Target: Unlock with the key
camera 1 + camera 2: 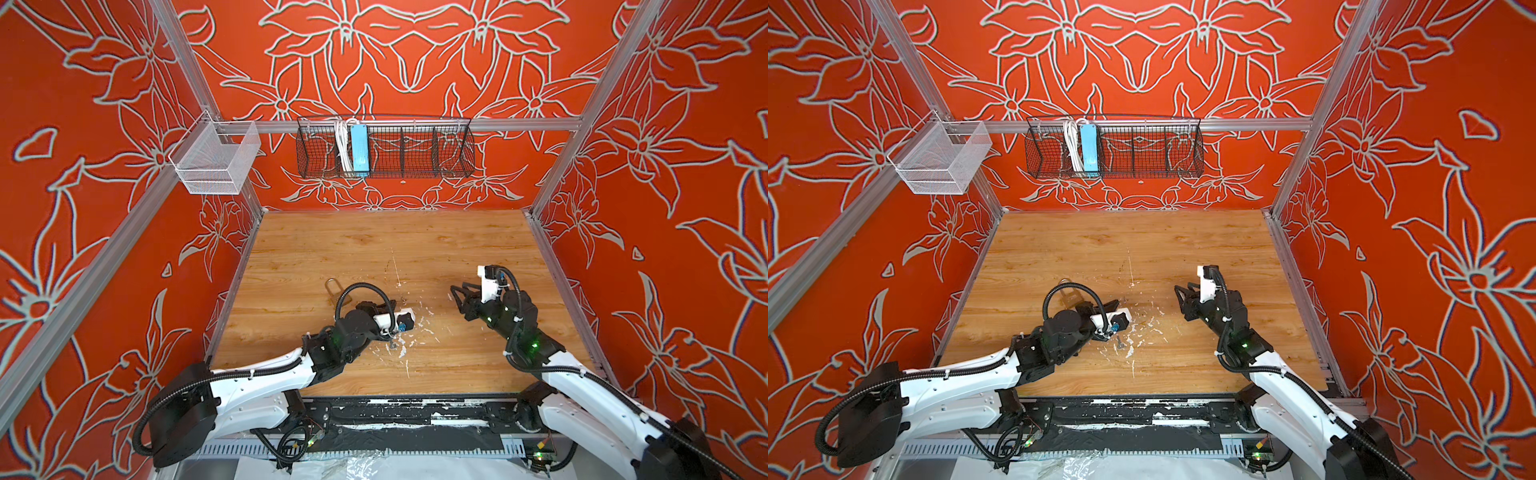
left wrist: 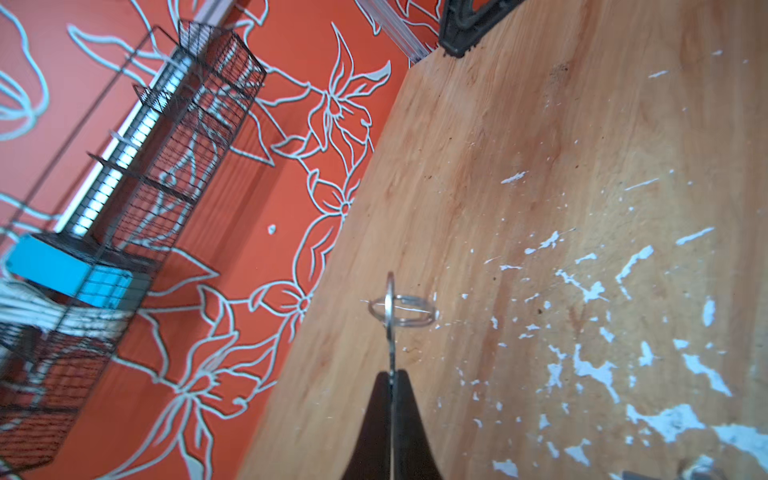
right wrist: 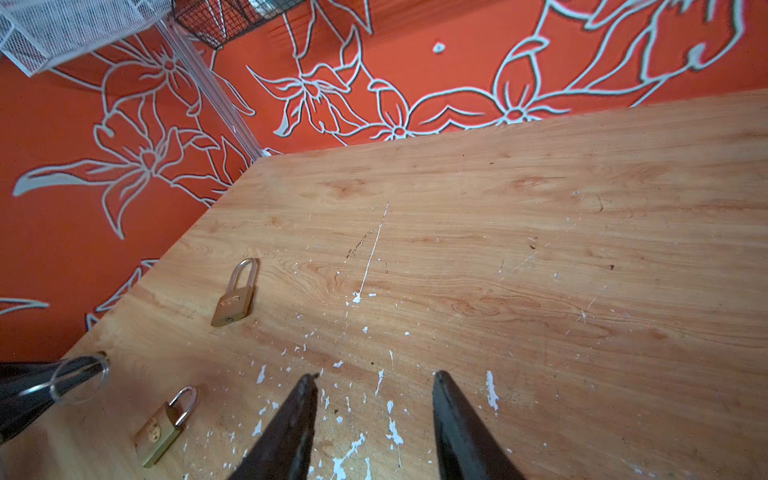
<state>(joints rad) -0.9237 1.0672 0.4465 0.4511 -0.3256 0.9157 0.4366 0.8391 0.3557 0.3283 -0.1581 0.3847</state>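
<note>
**Ana:** Where's the key?

**Ben:** It's in the left end effector (image 2: 390, 376). The fingers are pressed together on the key (image 2: 390, 340), which shows edge-on in the left wrist view. The end carrying the key ring (image 2: 401, 311) sticks out past the fingertips.

**Ana:** Where is that on the worktop (image 1: 374, 249)?

**Ben:** In both top views it sits just off the worktop's middle, toward 8 o'clock. The arm reaches in from about 7 o'clock.

**Ana:** And the locks?

**Ben:** Two brass ones lie flat on the worktop, and neither touches the key. The long-shackle padlock (image 3: 235, 299) is near the left end effector at about 10 o'clock from it, with its shackle pointing roughly to 12. The short-shackle padlock (image 3: 164, 428) is at about 5 o'clock from that end effector, among the white paint flecks. Both shackles look seated in their bodies.

**Ana:** What about the other arm?

**Ben:** The right end effector (image 3: 374, 376) is at about 3 o'clock from the worktop's middle, well apart from both locks. Its fingers stand partly spread with bare wood between them, and it holds nothing.
</note>
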